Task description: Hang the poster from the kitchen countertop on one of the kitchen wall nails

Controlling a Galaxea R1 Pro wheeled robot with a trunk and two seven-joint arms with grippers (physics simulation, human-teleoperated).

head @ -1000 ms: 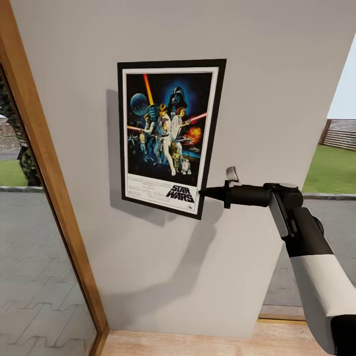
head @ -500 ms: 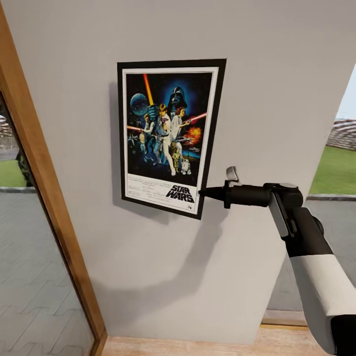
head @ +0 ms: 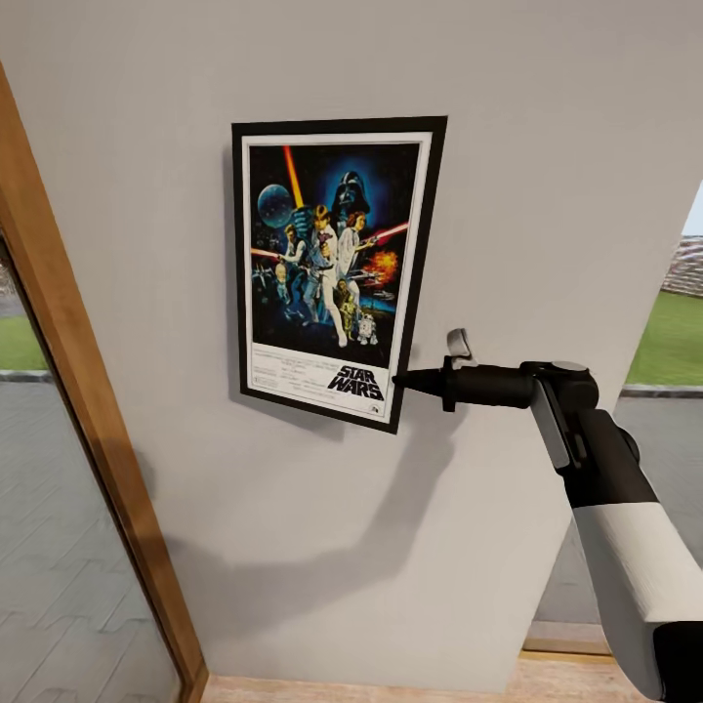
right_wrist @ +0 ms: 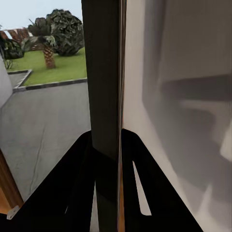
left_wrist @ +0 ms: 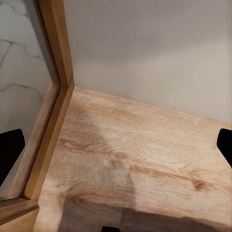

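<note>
The view has swung since a second ago: the wooden door frame (head: 93, 430) sits further left and more grey wall (head: 547, 176) shows, while arm and poster keep their places. Nearest, the right gripper (head: 402, 381) has its jaws clenched on the poster (head: 332, 268) at its lower right corner, edge-on between the fingers (right_wrist: 79, 188) in the wrist view. The poster is held upright just in front of the wall. The left jaws are spread apart over wooden floor (left_wrist: 145, 150).
</note>
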